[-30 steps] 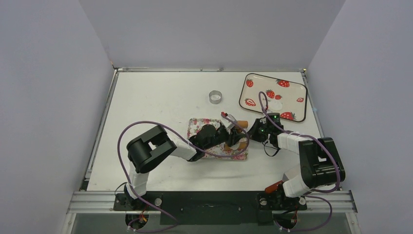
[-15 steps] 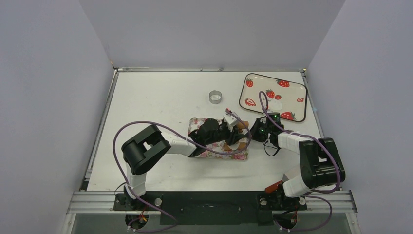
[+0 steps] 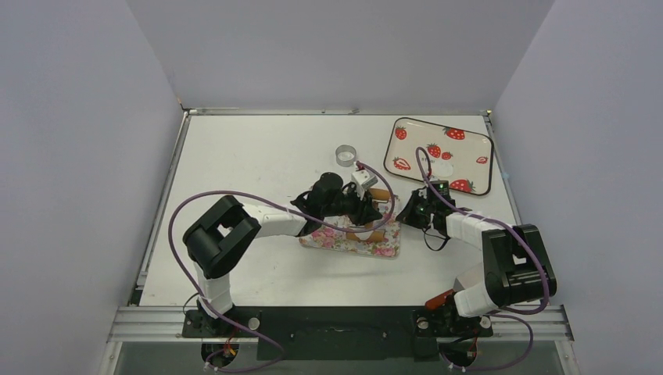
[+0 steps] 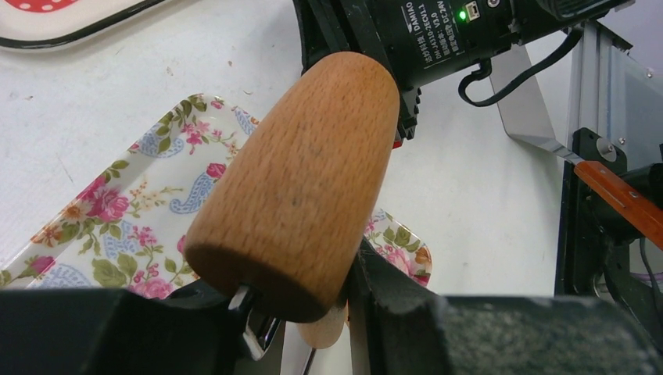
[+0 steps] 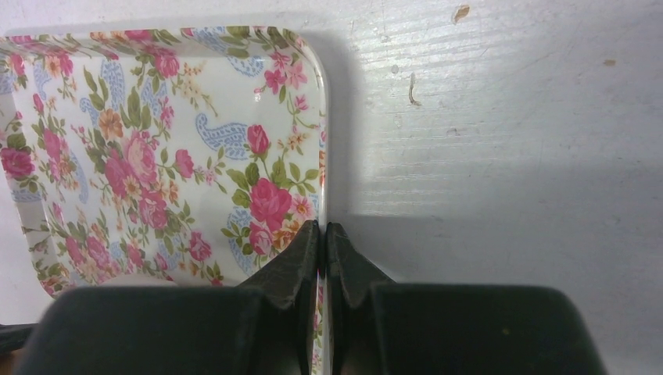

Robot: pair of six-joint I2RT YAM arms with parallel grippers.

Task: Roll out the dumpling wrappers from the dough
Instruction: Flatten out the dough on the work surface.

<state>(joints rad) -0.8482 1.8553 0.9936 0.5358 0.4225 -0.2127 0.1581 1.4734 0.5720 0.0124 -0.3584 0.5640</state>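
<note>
Top view: your left gripper (image 3: 363,211) reaches over the floral tray (image 3: 377,249), clamped on the wooden roller (image 3: 381,194). Your right gripper (image 3: 403,214) sits at the tray's right edge. The silver ring (image 3: 345,155) stands apart, farther back. The strawberry tray (image 3: 422,131) is at the far right. A pale round patch on it may be one of the dumpling wrappers (image 3: 443,167), but it is too small to be sure. The dough shows as a pale round patch on the floral tray, by the roller.

Left wrist view: the roller's thick end fills the frame, held between both fingers and angled out over the floral tray. The smooth, stiff wood could twist in a narrow hold, so keep the grip square near the end.

Right wrist view: the fingers (image 5: 309,258) are pinched tight on the floral tray's rim, pinning it. The tray floor seen here shows only the edge of the dough, a pale sliver at the lower left.

Handling: expect the dough to be soft, tacky and easily smeared. Don't grab it; press it with the roller in light passes. Rolled discs will likely be thin and tear easily, so lift them from underneath rather than pinching an edge. The tray looks light and liable to slide, so a firm hold on its rim matters.
</note>
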